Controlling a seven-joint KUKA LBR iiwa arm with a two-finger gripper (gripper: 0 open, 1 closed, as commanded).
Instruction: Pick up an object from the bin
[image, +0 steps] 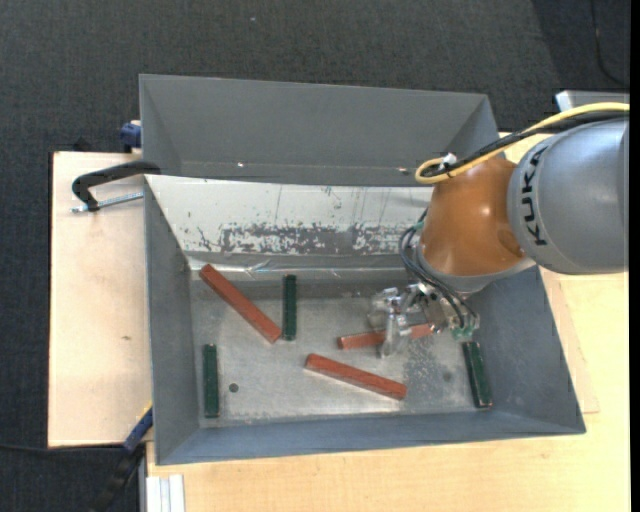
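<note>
The claw (392, 328) sits over the short red-brown bar (357, 342) at three o'clock in the bin (300, 130). Whether it is spread cannot be told. It should pinch squarely across the bar's width.

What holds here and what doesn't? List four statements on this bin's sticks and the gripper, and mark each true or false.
1. Three green sticks lie in the bin. True.
2. The gripper is over the leftmost green stick. False: it is at the short red-brown stick, right of the middle.
3. The bin holds one red-brown stick. False: there are three, also a long red-brown stick at back left and a third red-brown stick near the front.
4. One green stick lies by the right wall. True.
</note>
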